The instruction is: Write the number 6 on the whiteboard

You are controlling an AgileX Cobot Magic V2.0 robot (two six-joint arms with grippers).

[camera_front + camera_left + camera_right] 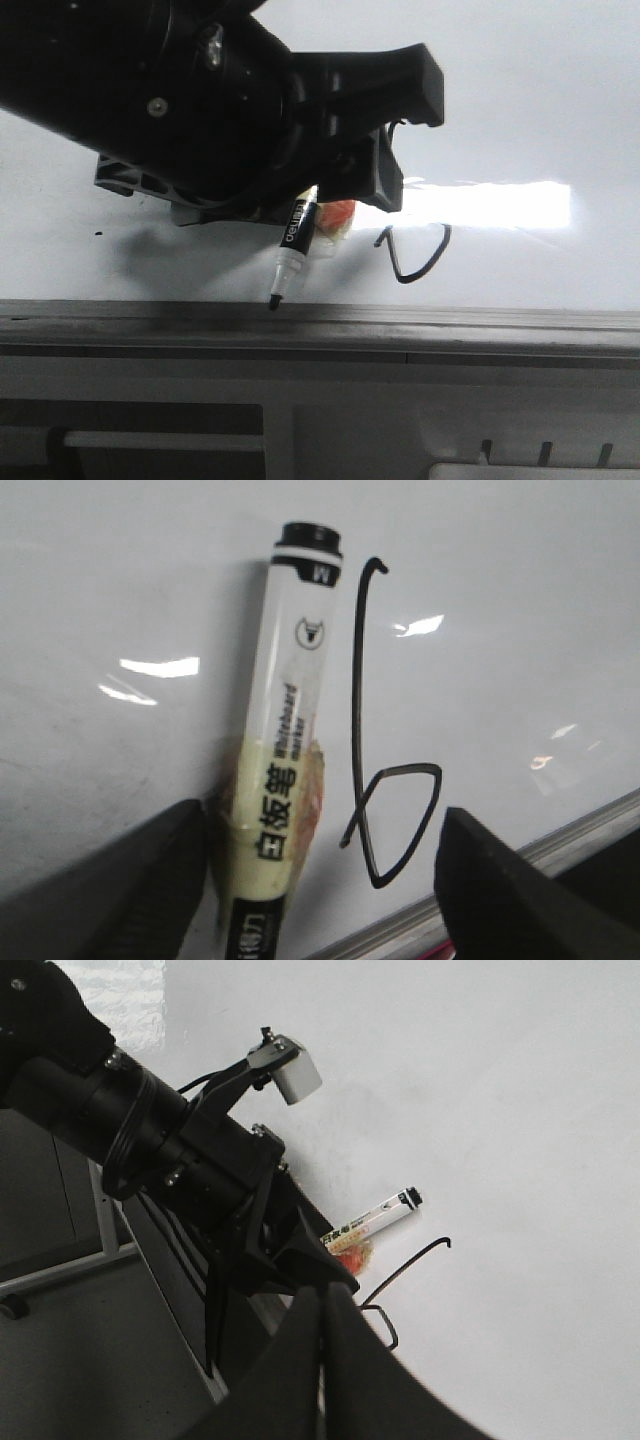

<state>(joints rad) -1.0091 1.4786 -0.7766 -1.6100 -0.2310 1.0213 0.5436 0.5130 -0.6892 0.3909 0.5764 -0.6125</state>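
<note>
- Left claw, open around white-barrelled whiteboard marker, tip clear of glossy white whiteboard.
- Thin black hand-drawn number 6 complete beside marker.
- Right claw pressed together, empty.

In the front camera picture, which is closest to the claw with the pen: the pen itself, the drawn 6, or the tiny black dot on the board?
1. The pen, in the open left claw.
2. The drawn 6, just to the claw's right on the board.
3. The tiny black dot, far off to the left.
</note>
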